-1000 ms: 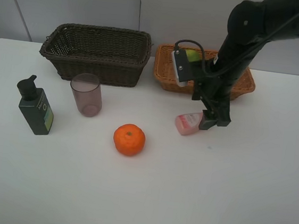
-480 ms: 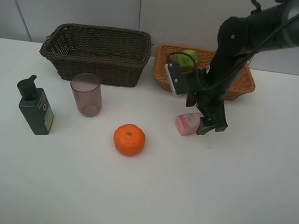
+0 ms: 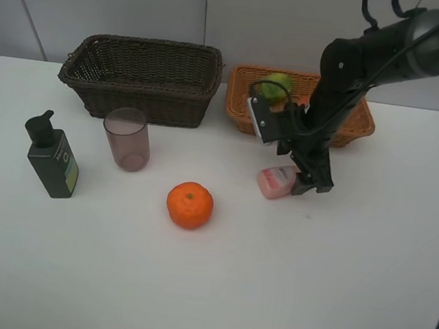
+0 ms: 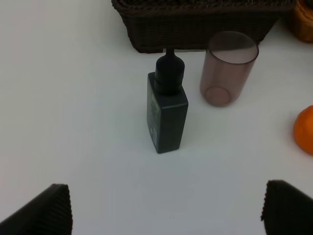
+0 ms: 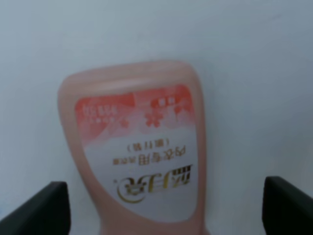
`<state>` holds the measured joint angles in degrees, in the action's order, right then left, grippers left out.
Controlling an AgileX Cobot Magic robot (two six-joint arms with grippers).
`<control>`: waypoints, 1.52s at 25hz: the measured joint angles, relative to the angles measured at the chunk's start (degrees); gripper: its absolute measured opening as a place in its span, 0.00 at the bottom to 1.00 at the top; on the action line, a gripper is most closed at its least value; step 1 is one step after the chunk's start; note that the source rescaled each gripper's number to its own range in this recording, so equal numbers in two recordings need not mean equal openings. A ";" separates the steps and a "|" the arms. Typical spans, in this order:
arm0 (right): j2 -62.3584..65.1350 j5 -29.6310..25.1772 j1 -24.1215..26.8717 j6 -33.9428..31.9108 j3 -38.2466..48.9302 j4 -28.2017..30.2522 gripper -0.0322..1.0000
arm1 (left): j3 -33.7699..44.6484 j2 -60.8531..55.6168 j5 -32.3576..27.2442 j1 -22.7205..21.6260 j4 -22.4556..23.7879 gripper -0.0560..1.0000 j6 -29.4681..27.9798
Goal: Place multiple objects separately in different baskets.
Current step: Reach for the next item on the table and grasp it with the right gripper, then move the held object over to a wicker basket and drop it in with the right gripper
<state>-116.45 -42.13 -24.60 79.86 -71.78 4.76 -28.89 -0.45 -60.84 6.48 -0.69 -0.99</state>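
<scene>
The pink lotion bottle (image 3: 275,180) lies on its side on the white table in front of the light orange-tan basket (image 3: 359,126). My right gripper (image 3: 306,186) is down at the bottle, open, with one finger on each side of it; the right wrist view shows the bottle (image 5: 139,156) between the spread fingers (image 5: 46,208). A green citrus (image 3: 275,85) lies in the light basket. The orange (image 3: 190,205), the mauve cup (image 3: 126,139) and the dark green pump bottle (image 3: 51,159) stand on the table. My left gripper (image 4: 166,208) is open and empty, short of the pump bottle (image 4: 166,110). The apple-like fruit is partly hidden.
The dark brown basket (image 3: 143,101) stands at the back left, just behind the cup; it also shows in the left wrist view (image 4: 195,32), with the cup (image 4: 227,68) and the orange (image 4: 305,129). The right arm reaches over the light basket.
The right arm has sunk a little and its wrist has shifted slightly towards the table. The pink bottle and the other objects have not moved.
</scene>
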 joint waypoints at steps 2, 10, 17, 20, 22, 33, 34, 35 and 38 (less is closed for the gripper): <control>-0.76 0.11 0.20 0.00 0.00 0.00 0.71 | 0.00 0.00 0.00 0.00 0.00 0.99 0.00; -3.19 0.97 0.32 0.00 0.00 -0.58 0.70 | 0.00 0.00 0.00 0.00 0.00 0.99 0.00; -3.30 2.63 0.32 0.00 0.00 -1.51 0.03 | 0.00 0.00 0.00 0.00 0.00 0.99 0.00; -3.30 2.85 0.32 0.00 0.00 -1.51 0.03 | 0.00 0.00 0.00 0.00 0.00 0.99 0.00; -3.30 2.85 0.32 0.00 0.00 -1.51 0.03 | 0.00 0.00 0.00 0.00 0.00 0.99 0.00; -3.30 2.85 0.32 0.00 0.00 -1.51 0.03 | 0.00 0.00 0.00 0.00 0.00 0.99 0.00; -3.30 2.85 0.32 0.00 0.00 -1.56 0.03 | 0.00 0.00 0.00 0.00 0.00 0.99 0.00; -3.30 2.85 0.32 0.00 0.00 -1.73 0.03 | 0.00 0.00 0.00 0.00 0.00 0.99 0.00; -2.84 2.85 0.32 -1.17 0.00 -2.76 0.03 | 0.00 0.00 0.00 0.00 0.00 0.99 0.00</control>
<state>-119.30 -39.28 -24.28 78.69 -71.78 2.00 -28.89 -0.45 -60.84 6.48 -0.69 -0.99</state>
